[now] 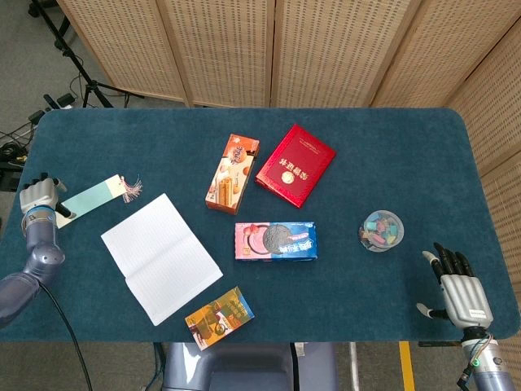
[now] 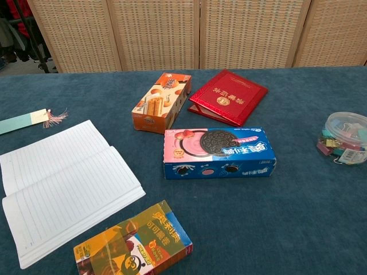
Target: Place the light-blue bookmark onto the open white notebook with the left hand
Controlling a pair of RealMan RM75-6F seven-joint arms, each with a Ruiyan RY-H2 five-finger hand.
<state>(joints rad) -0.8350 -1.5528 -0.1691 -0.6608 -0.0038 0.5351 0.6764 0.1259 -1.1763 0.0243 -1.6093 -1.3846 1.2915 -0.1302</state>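
Note:
The light-blue bookmark (image 1: 91,197) with a pink tassel lies flat near the table's left edge; the chest view shows the bookmark (image 2: 23,121) at its far left. The open white notebook (image 1: 160,257) lies just right of it and nearer the front, its lined pages (image 2: 63,183) bare. My left hand (image 1: 39,199) sits at the bookmark's left end, a dark fingertip (image 1: 60,212) over that end; the grip itself is too small to make out. My right hand (image 1: 458,287) hovers at the front right corner, fingers spread, holding nothing. Neither hand appears in the chest view.
An orange snack box (image 1: 232,173), a red booklet (image 1: 295,165), a blue-and-pink cookie box (image 1: 275,241) and a yellow box (image 1: 220,317) lie mid-table. A clear tub of clips (image 1: 382,230) stands at the right. Folding screens stand behind the table.

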